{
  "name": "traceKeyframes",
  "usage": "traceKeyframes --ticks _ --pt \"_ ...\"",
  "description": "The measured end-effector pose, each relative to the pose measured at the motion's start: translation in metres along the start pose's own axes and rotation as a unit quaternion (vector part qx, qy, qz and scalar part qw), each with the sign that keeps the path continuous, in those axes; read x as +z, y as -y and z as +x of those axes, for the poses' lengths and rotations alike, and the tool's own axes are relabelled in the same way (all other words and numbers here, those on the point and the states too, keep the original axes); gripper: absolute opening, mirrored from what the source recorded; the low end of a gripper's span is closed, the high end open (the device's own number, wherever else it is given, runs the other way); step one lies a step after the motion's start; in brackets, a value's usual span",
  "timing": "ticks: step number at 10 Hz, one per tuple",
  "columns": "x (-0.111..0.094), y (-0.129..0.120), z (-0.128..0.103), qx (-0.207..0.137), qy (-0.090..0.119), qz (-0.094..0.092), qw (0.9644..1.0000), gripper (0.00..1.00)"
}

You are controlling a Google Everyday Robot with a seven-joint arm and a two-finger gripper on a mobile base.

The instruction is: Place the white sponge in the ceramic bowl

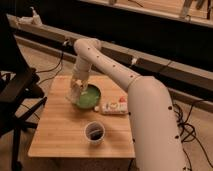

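The ceramic bowl (90,98) is round, green and glossy and stands on the wooden table (60,130), towards its back. My gripper (75,93) hangs at the end of the white arm, just over the bowl's left rim. It is shut on the white sponge (73,95), a small off-white pad that shows at its tip and is partly hidden by the gripper. The bowl's inside looks bare.
A long white box with red and green marks (114,107) lies right of the bowl. A small white cup with a dark inside (94,132) stands near the table's front edge. A black office chair (15,95) is at the left. Cables lie on the floor.
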Motion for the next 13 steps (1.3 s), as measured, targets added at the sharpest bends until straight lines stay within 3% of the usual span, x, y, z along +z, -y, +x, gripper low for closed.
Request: traceKeyframes --ticks 2,3,6,9,10,13 --pt "-0.005 -0.001 0.012 0.020 -0.015 0.002 0.9997 0.02" --pt "-0.007 -0.003 0.019 0.031 -0.020 0.008 0.9993 0.09" --pt "-0.021 -0.023 0.047 0.073 -0.036 0.036 0.9961 0.38" --pt "-0.029 -0.040 0.057 0.105 -0.044 0.051 0.9922 0.65" --pt "-0.030 -0.046 0.059 0.112 -0.044 0.054 0.9912 0.71" --pt "-0.023 -0.046 0.058 0.125 -0.038 0.062 0.9895 0.70"
